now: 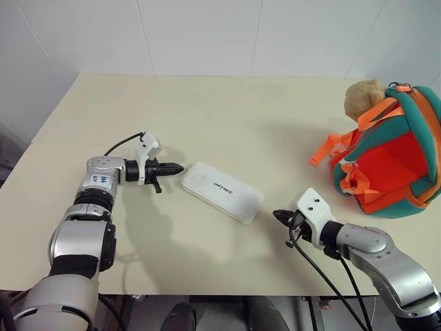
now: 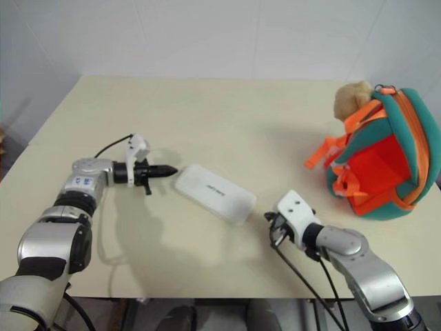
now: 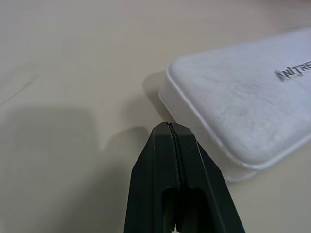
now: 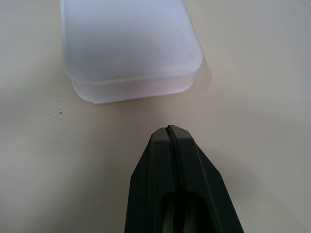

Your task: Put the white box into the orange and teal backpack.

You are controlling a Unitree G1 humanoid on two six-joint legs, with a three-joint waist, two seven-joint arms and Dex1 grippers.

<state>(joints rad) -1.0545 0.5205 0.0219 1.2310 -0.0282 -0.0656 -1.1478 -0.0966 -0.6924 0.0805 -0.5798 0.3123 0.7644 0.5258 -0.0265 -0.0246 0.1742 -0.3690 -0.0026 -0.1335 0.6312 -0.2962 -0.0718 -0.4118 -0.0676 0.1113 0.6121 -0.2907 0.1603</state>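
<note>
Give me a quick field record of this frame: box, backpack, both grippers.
white box: flat on the table, between the two grippers, touched by neither
orange and teal backpack: at the table's right edge, straps toward the box, plush toy on top
left gripper: shut, empty, tip just short of the box's end
right gripper: shut, empty, pointing at the box's other end

White box (image 1: 222, 192) mid-counter (image 1: 207, 103), between closed left pincer (image 1: 177, 167) and right pincer (image 1: 278, 216); backpack (image 1: 393, 162) at the right edge.
</note>
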